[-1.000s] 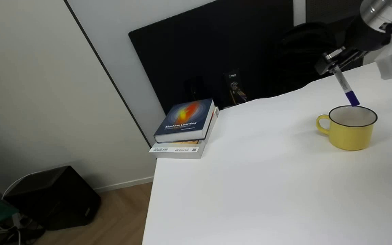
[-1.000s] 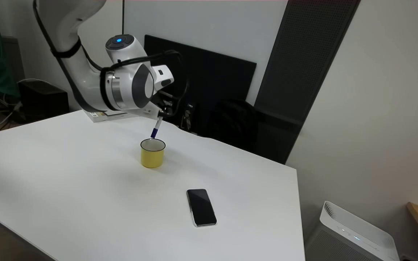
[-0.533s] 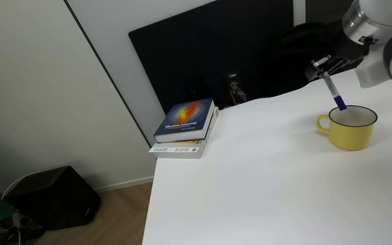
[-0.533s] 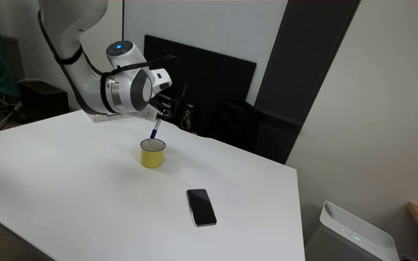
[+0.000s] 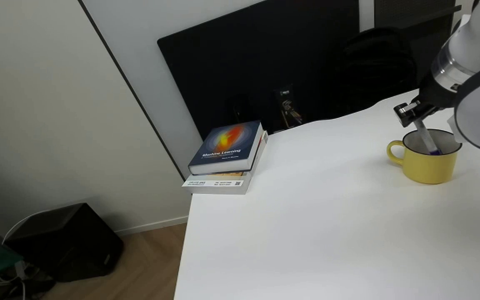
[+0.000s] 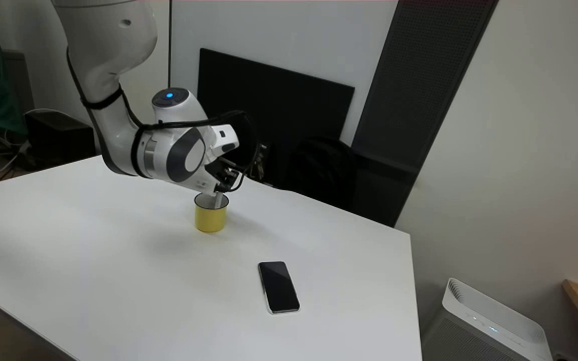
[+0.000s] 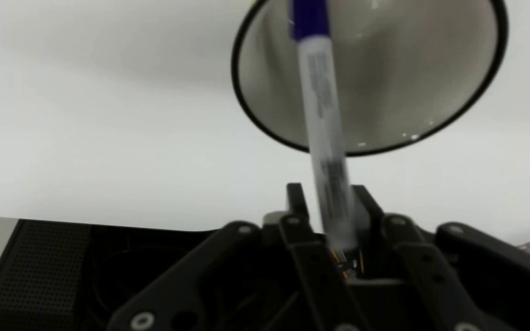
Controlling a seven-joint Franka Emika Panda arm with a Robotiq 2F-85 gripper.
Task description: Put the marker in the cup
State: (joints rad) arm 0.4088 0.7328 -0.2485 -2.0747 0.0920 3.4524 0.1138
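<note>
The yellow cup [image 5: 429,168] stands upright on the white table in both exterior views [image 6: 210,220], its handle to the side. In the wrist view its pale inside [image 7: 412,87] fills the top. The marker [image 5: 426,136] is white with a purple cap. It tilts cap-down, with its cap end inside the cup, and also shows in the wrist view [image 7: 322,101]. My gripper [image 7: 327,187] is around the marker's upper end, just above the cup rim. The fingers are slightly apart, with a gap between one finger and the blurred marker. Contact with the other finger is unclear.
A stack of books [image 5: 225,146] lies at the table corner. A black phone [image 6: 279,287] lies on the table on the near side of the cup. A dark monitor [image 6: 269,95] and a black bag [image 6: 321,170] stand behind the table edge.
The arm has come down toward the cup. The marker's cap end has gone from above the rim to inside the cup. The cup has not moved.
</note>
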